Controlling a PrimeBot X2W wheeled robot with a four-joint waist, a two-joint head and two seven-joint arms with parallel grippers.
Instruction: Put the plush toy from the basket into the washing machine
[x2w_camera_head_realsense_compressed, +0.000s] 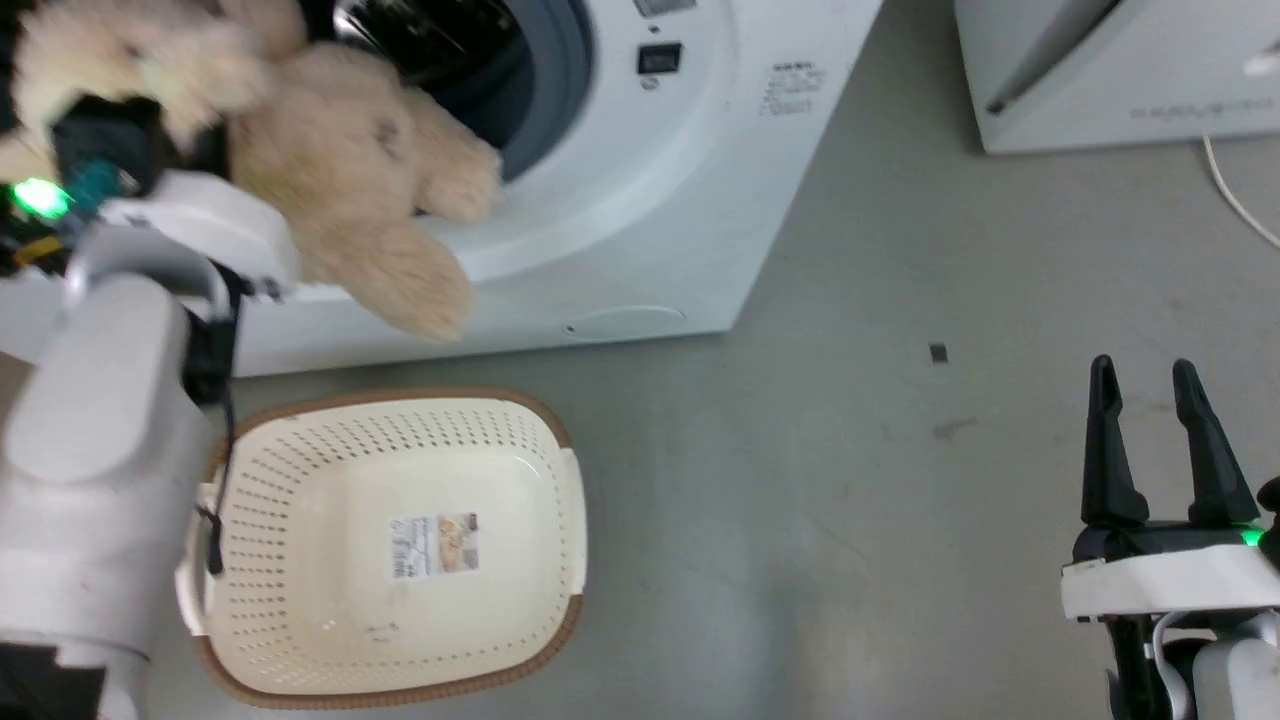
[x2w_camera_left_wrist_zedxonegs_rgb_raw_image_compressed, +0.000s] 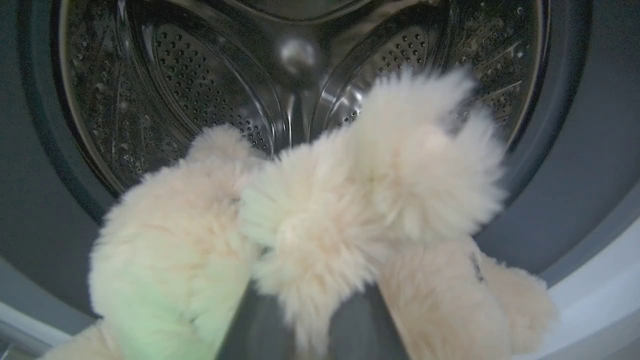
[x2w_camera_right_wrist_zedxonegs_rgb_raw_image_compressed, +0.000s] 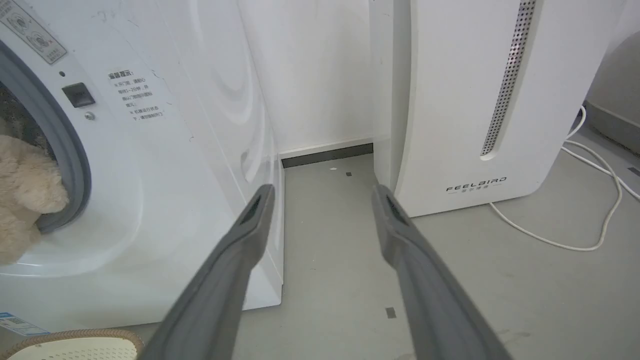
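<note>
L gripper (x2w_camera_left_wrist_zedxonegs_rgb_raw_image_compressed: 311, 300) clenched on plush toy (x2w_camera_head_realsense_compressed: 340, 170), toy at washing machine (x2w_camera_head_realsense_compressed: 640, 200) mouth, legs hanging outside. I'd push deeper into drum (x2w_camera_left_wrist_zedxonegs_rgb_raw_image_compressed: 200, 75) before letting go, else it flops out. R gripper (x2w_camera_head_realsense_compressed: 1143, 375) spread, empty.

The plush toy (x2w_camera_head_realsense_compressed: 350, 170) is shaggy cream-beige fur, soft and matt; the washing machine (x2w_camera_head_realsense_compressed: 640, 200) has a smooth, glossy white front, a matt grey rubber door ring (x2w_camera_left_wrist_zedxonegs_rgb_raw_image_compressed: 575, 175) and a shiny perforated steel drum (x2w_camera_left_wrist_zedxonegs_rgb_raw_image_compressed: 200, 90). The basket (x2w_camera_head_realsense_compressed: 300, 440) is smooth cream plastic pierced with holes, its rim brown with a woven look, a paper sticker (x2w_camera_head_realsense_compressed: 435, 545) on its bottom; the floor (x2w_camera_head_realsense_compressed: 850, 500) is matt grey, lightly scuffed.
</note>
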